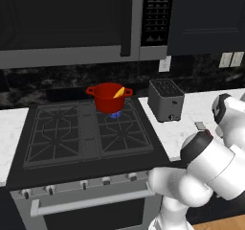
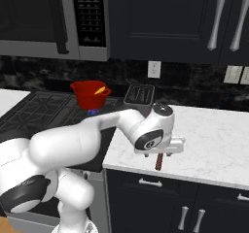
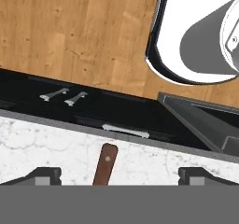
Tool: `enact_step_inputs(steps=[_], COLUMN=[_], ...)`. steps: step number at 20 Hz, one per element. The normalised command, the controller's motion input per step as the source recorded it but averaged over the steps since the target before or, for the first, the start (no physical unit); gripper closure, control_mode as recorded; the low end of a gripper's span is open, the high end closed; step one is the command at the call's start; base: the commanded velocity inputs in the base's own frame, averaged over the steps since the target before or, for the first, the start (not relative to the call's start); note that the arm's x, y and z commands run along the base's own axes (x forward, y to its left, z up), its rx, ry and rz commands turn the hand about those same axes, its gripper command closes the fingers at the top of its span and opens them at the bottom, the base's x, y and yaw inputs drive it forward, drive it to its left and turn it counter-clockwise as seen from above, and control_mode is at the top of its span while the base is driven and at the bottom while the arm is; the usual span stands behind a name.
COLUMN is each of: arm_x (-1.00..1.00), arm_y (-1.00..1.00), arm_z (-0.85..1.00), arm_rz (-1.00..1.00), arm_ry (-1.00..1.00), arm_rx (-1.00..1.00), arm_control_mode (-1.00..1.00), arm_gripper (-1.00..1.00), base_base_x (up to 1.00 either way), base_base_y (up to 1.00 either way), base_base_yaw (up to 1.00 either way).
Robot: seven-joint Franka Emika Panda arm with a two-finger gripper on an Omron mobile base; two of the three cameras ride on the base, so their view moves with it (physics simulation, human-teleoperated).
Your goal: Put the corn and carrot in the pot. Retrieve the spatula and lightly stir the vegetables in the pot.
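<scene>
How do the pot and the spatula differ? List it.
The pot is round, bright red and stands upright on the stove's back burner; the spatula is a slim brown stick lying flat on the marble counter near its front edge. The pot holds a yellow vegetable piece; the spatula holds nothing. The open gripper hovers over the spatula, touching neither.
</scene>
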Motion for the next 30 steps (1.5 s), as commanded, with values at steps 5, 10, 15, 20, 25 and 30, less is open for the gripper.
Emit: enact_step_inputs(steps=[5, 10, 15, 20, 25, 30], arm_x=[0.13, 0.17, 0.22, 0.44, 0.42, 0.21], arm_y=[0.06, 0.38, 0.33, 0.03, 0.0, 0.0], arm_z=[-0.44, -0.34, -0.34, -0.36, -0.3, -0.25], arm_rz=[-0.19, -0.16, -0.16, -0.18, -0.18, -0.17], arm_ry=[0.0, 0.0, 0.0, 0.0, 0.0, 0.0], arm_rx=[0.0, 0.0, 0.0, 0.0, 0.0, 0.0], arm_control_mode=[-1.0, -1.0, -1.0, -1.0, -1.0, -1.0], arm_gripper=[-1.0, -1.0, -1.0, -1.0, -1.0, -1.0], base_base_x=[0.0, 0.0, 0.0, 0.0, 0.0, 0.0], base_base_y=[0.0, 0.0, 0.0, 0.0, 0.0, 0.0], base_base_yaw=[0.0, 0.0, 0.0, 0.0, 0.0, 0.0])
